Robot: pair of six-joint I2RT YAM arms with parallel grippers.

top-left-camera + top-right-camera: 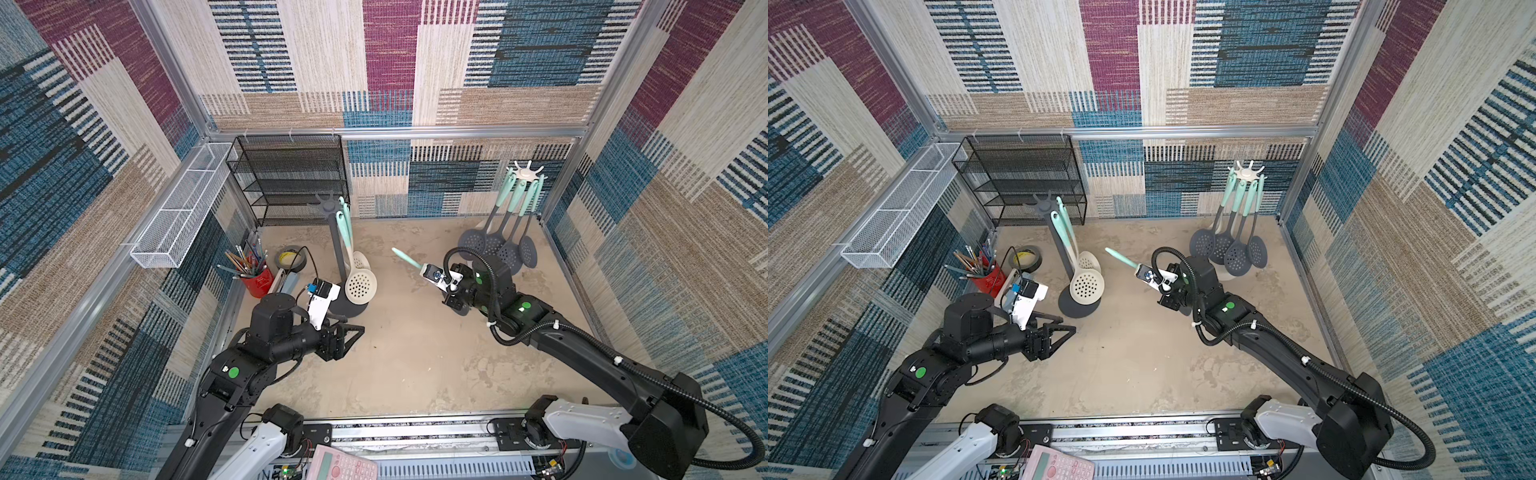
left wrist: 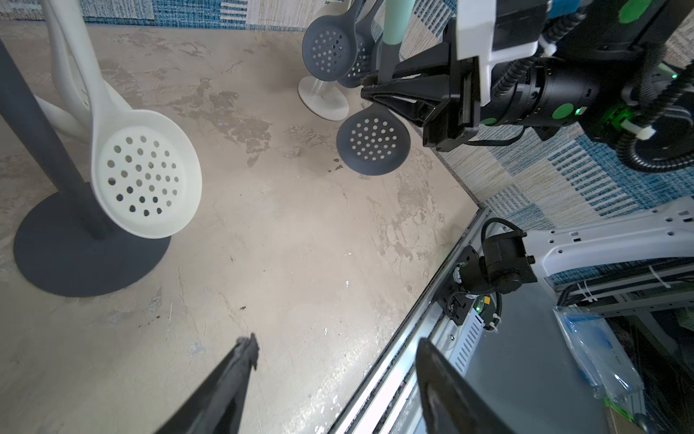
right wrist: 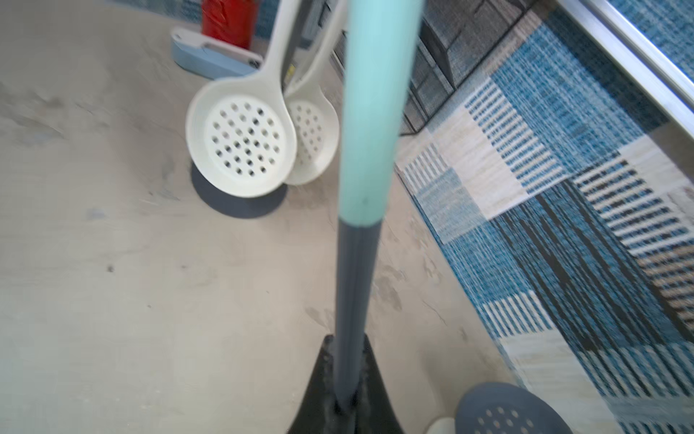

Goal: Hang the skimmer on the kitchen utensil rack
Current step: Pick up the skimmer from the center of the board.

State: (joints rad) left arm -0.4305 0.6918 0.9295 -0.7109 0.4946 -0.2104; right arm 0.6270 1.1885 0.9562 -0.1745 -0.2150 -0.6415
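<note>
**Calculator up front, skimmer pinched on the right**

Closest to us, at the near edge between the two arm mounts, lies a pink calculator (image 1: pixel 345 463). Beyond it the left gripper (image 1: pixel 351 332) hovers well above the tabletop (image 1: pixel 415 353), just in front of the round foot of the grey rack (image 1: pixel 328 205). From its wrist view we see its fingers (image 2: pixel 229 383) standing well apart, with only bare surface between them; it holds nothing.

We find the skimmer (image 1: pixel 407 257) on the other side, in the right gripper (image 3: pixel 347 349). That claw is closed tight on the dark grey neck of the tool, just below the seam where the grey meets the teal handle. From the grip the handle runs upward and leans toward the middle of the table. Its free end is in open air between the two racks and touches neither. The perforated grey head (image 2: pixel 371 144) hangs below the jaws, near the round foot of the white rack (image 2: pixel 323 99); we cannot tell whether it clears the tabletop.

Four dark grey skimmers (image 1: pixel 509 255) with teal handles hang from the white rack's hooks at the rear right, just behind the right wrist. Two cream skimmers (image 1: pixel 360 284) hang on the grey rack, left of centre. Further left, by the wall, we see a red cup of pencils (image 1: pixel 258 282), a roll of tape (image 1: pixel 301 262), a black mesh shelf (image 1: pixel 291 183) and a white wire basket (image 1: pixel 183 208).
</note>
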